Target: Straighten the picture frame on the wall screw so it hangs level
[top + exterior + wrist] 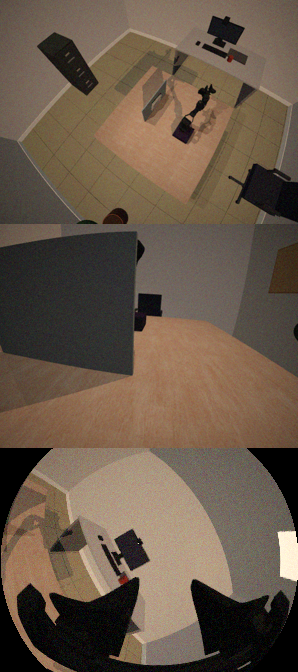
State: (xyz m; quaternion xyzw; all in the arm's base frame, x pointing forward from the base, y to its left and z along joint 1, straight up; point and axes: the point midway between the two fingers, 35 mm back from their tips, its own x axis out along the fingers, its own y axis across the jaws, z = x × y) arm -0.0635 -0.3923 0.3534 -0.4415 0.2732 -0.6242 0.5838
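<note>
The picture frame [152, 105] shows as a small pale outline on the front of the upright grey panel [145, 115] [70, 303]. It is seen at a steep angle, so its tilt cannot be told. The exterior view shows only the panel's back, which hides the frame, and the wrist view does not show it. The screw and notched strip are not visible. My gripper [212, 88] [166, 582] is raised above the arm's base, well away from the frame and on the desk side. Its fingers stand partly open with nothing between them.
The arm's dark base [183, 134] [140, 321] stands on the wood-coloured top [146, 152] [197, 393], in front of the panel. Beyond are a desk with a monitor [225, 30] [132, 549] and red cup [230, 58] [123, 580], a dark cabinet [67, 63] and a chair [262, 186].
</note>
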